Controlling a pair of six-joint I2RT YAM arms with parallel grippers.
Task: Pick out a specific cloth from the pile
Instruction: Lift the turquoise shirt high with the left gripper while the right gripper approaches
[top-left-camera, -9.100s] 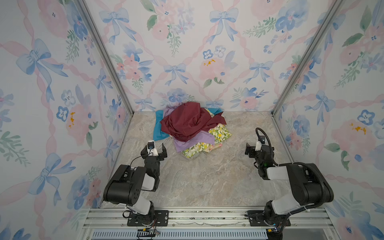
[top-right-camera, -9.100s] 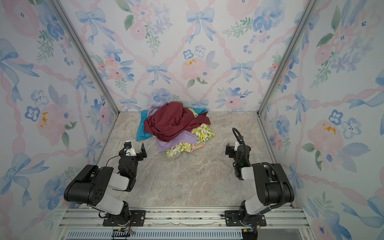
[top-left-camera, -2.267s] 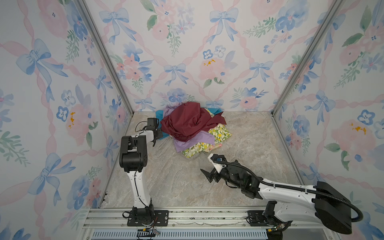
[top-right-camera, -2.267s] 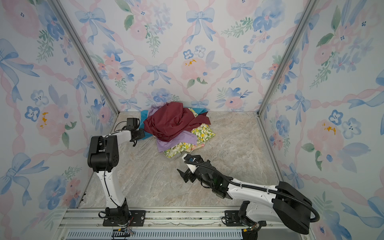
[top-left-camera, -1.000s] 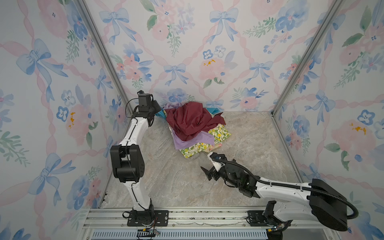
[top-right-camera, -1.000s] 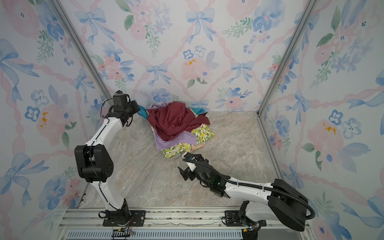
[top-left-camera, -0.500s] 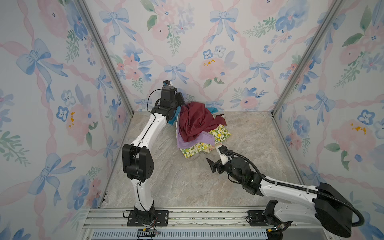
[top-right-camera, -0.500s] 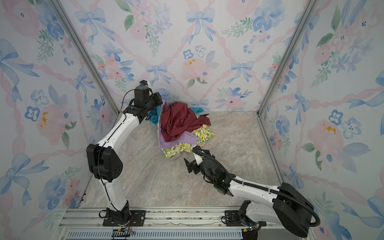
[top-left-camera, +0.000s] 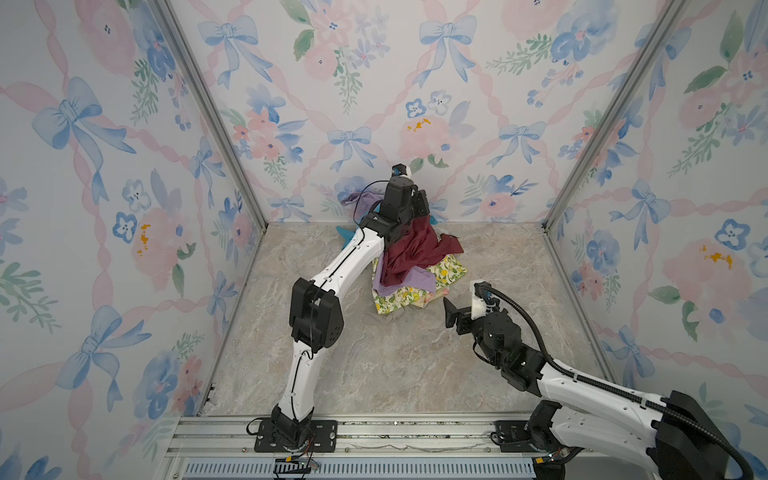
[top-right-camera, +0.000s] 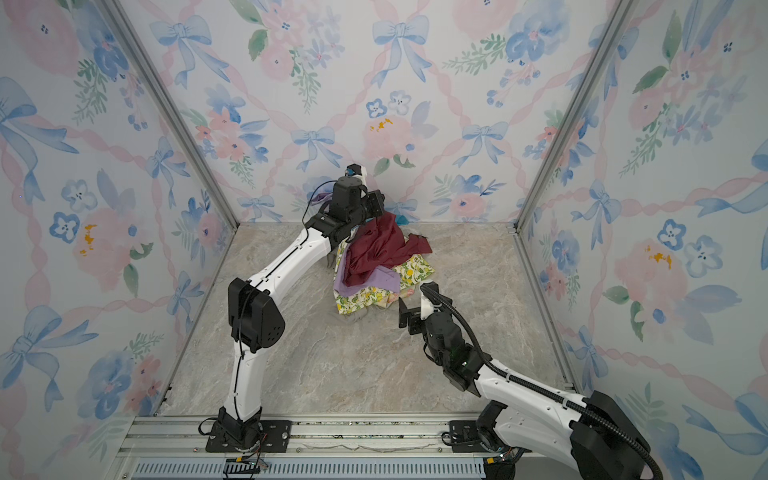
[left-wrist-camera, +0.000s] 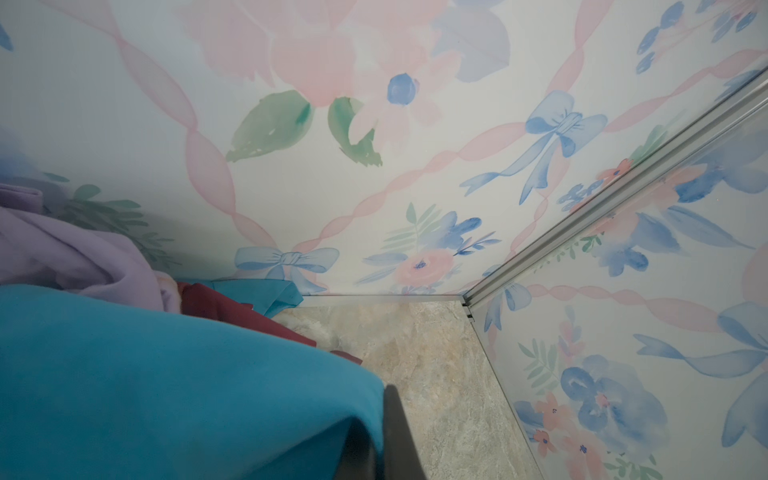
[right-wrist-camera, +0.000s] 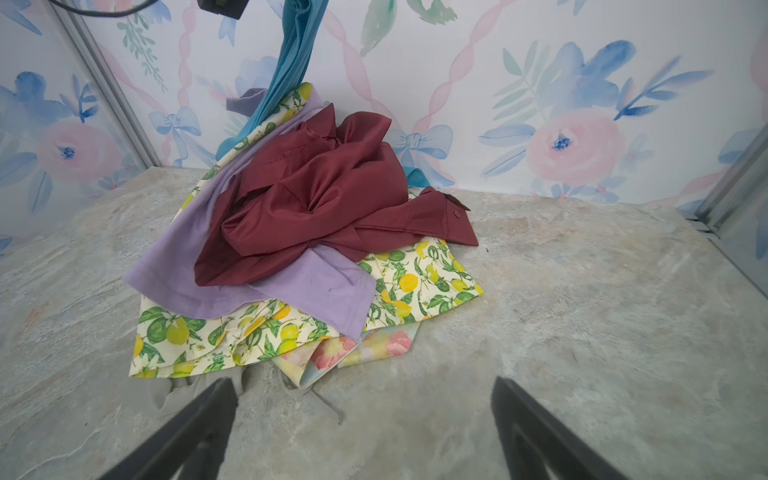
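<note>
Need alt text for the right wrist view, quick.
A turquoise cloth stretches upward out of a pile of maroon, lavender and lemon-print fabrics on a marble-look floor. The right gripper is open in front of it.

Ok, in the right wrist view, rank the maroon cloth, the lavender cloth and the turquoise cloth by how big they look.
1. maroon cloth
2. lavender cloth, partly buried, so only about half as big as maroon
3. turquoise cloth, only a raised strip visible

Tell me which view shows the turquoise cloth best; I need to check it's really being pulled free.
The right wrist view: the turquoise cloth rises as a taut strip from behind the pile. The left wrist view shows only a close blue fold filling its corner. In both top views the left arm hides nearly all of it.
</note>
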